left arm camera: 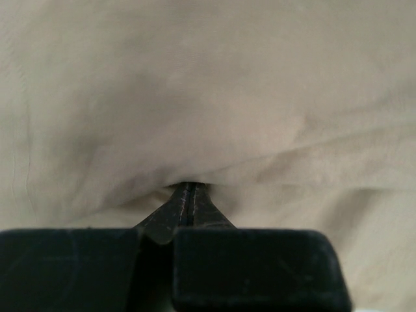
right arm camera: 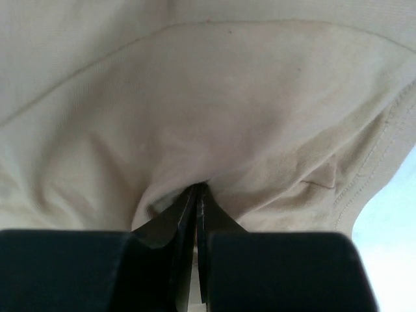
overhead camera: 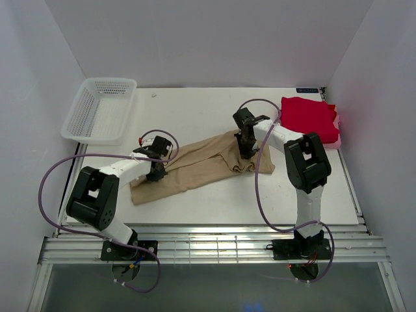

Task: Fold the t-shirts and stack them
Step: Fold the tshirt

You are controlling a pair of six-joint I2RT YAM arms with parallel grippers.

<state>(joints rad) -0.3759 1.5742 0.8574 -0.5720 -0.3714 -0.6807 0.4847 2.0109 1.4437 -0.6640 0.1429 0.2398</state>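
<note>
Cloth this limp and light is probably best grabbed at hems: the tan t-shirt (overhead camera: pixel 201 170), sprawled on the surface (overhead camera: pixel 214 209), is pinched by the closed left end effector (overhead camera: pixel 156 173) and right end effector (overhead camera: pixel 246 153).

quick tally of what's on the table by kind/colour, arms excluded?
tan t-shirt: 1
red t-shirt: 1
pink t-shirt: 1
white mesh basket: 1
Total: 4
</note>
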